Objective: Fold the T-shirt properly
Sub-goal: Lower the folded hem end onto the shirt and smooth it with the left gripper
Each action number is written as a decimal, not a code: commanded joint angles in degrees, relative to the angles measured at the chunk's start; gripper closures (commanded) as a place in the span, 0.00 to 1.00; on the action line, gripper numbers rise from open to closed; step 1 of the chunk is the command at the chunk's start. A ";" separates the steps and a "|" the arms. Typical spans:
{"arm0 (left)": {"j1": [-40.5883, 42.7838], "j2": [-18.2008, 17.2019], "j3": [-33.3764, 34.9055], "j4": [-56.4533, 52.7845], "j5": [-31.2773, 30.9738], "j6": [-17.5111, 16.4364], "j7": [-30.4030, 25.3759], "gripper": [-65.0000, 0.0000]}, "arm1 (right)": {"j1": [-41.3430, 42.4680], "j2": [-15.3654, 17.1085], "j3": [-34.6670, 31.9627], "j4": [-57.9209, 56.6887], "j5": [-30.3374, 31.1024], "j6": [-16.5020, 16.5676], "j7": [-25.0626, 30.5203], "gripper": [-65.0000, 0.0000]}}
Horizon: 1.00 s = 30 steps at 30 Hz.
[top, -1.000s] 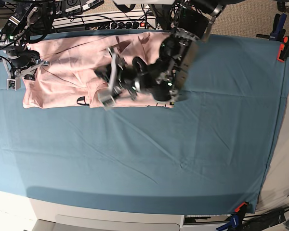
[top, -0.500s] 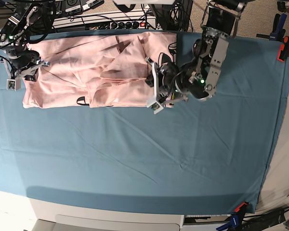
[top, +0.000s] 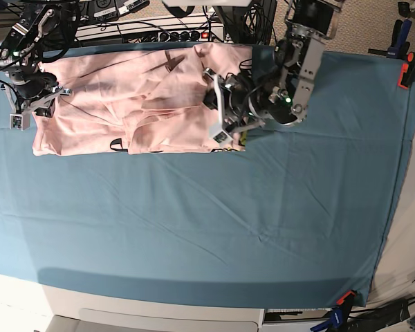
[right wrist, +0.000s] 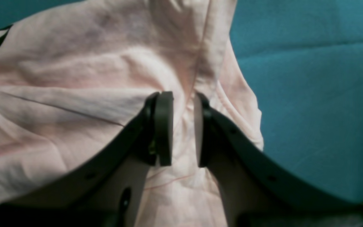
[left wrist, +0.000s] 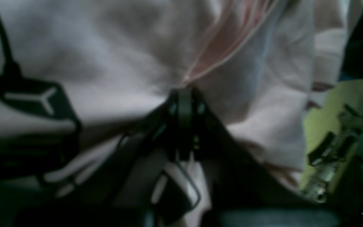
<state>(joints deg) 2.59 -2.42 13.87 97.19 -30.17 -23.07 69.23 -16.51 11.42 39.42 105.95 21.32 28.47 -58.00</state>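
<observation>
1. The T-shirt (top: 135, 97) lay rumpled along the far edge of the table (top: 214, 221), on the teal cloth, spread sideways with several loose folds and ridges across its middle.
2. It looked soft, light and limp, so it would probably sag and drag wherever it was not supported; nothing about it seemed fragile or slippery.
3. A good hold would likely be at a hem, a seam or a sleeve edge, where doubled fabric gives the pads something to bite, with both ends lifted together to keep a fold straight.
4. The left end effector (left wrist: 184, 94) was pressed fully together, and in the left wrist view a pinch of pink cloth gathered into a pleat right at its tip, so it appeared to grip a fold of the T-shirt near the black print (left wrist: 39, 97).
5. In the base view that end effector (top: 218, 114) sat over the end of the T-shirt nearest the middle of the table.
6. The right end effector (right wrist: 183, 126) stood partly spread, its two pads empty in the air above the T-shirt's other end.
7. In the base view it (top: 28, 104) hovered well above the T-shirt's outer edge.
</observation>
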 commanded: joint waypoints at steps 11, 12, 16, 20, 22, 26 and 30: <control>-0.57 4.55 7.10 0.94 -0.39 -0.26 0.09 1.00 | 0.33 0.94 0.33 0.74 0.72 0.00 1.70 0.81; -0.63 4.70 7.45 1.01 -0.46 -0.26 0.00 1.00 | 0.33 0.94 0.33 0.74 0.74 0.00 1.70 0.81; -0.70 5.46 8.13 1.07 -0.46 -0.28 -0.15 1.00 | 0.33 0.94 0.33 0.74 0.72 0.00 1.73 0.81; -0.70 6.86 8.13 1.09 -0.83 -0.28 -0.28 1.00 | 0.33 0.94 0.33 0.74 0.74 0.00 1.92 0.81; -0.70 7.50 8.15 1.07 -1.57 -0.33 -0.28 1.00 | 0.33 0.94 0.33 0.74 0.74 0.00 1.99 0.81; -0.70 8.39 8.15 1.09 -3.30 -0.83 -0.31 1.00 | 0.35 0.96 0.33 0.74 0.72 0.00 2.05 0.81; -0.74 8.41 8.13 1.07 -5.20 -2.51 -0.02 1.00 | 0.33 0.96 0.33 0.74 0.74 0.00 2.12 0.81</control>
<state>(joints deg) 2.63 5.23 21.80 97.17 -34.13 -25.30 69.84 -16.51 11.42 39.42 105.95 21.30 28.47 -57.54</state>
